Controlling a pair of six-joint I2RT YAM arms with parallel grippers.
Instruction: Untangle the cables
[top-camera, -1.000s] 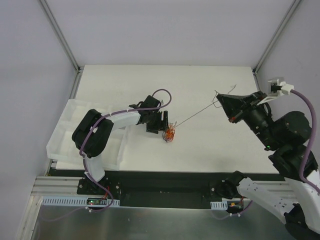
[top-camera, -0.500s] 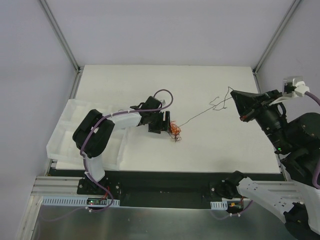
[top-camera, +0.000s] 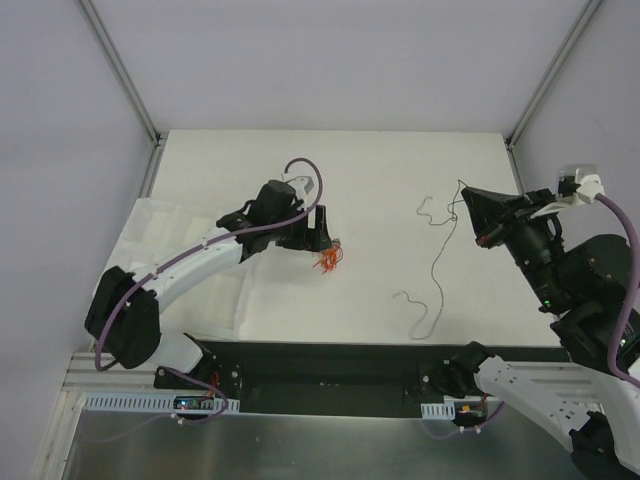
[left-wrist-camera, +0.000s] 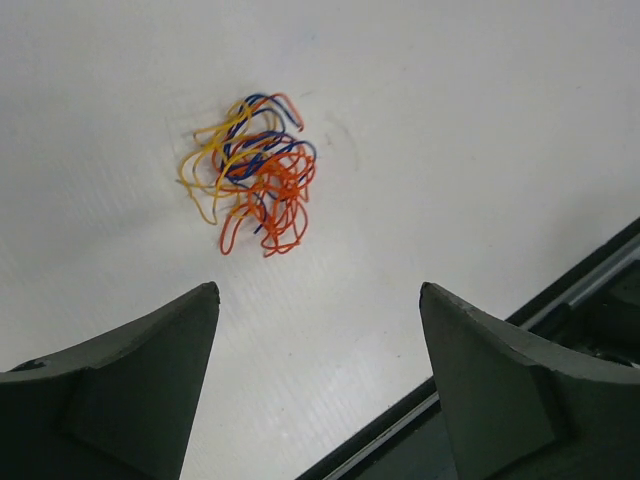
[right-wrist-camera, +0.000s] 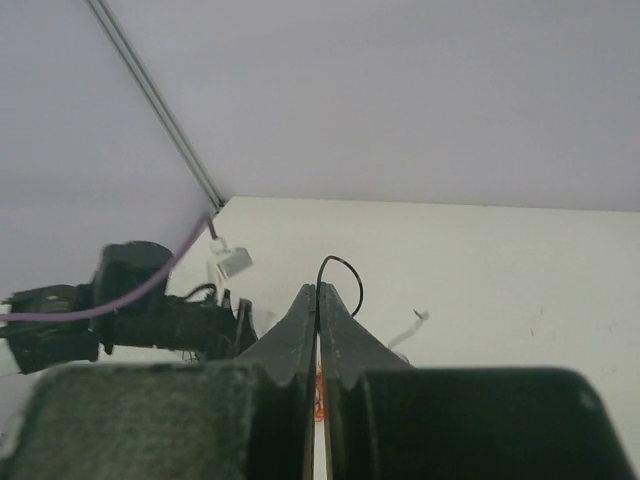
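Handling these takes a light touch: the cables are hair-thin, limp and near weightless, so expect them to curl, slip out of a loose pinch, and snag tighter if you yank. Count one knot (left-wrist-camera: 250, 172) and one black cable (top-camera: 437, 268) lying apart from it. The knot sits on the table (top-camera: 380, 165), just ahead of the left gripper (left-wrist-camera: 318, 295), whose fingers stand wide apart with nothing between them. You see three colours in it: orange, yellow and blue. How many strands of each, you cannot tell. The right gripper (right-wrist-camera: 317, 292) is pinched together on the black cable, with a loop poking past the tips. The rest of it hangs down and trails over the table, well apart from the knot. Take hold at an outer loop, probably the yellow at the knot's edge, not the dense orange middle.
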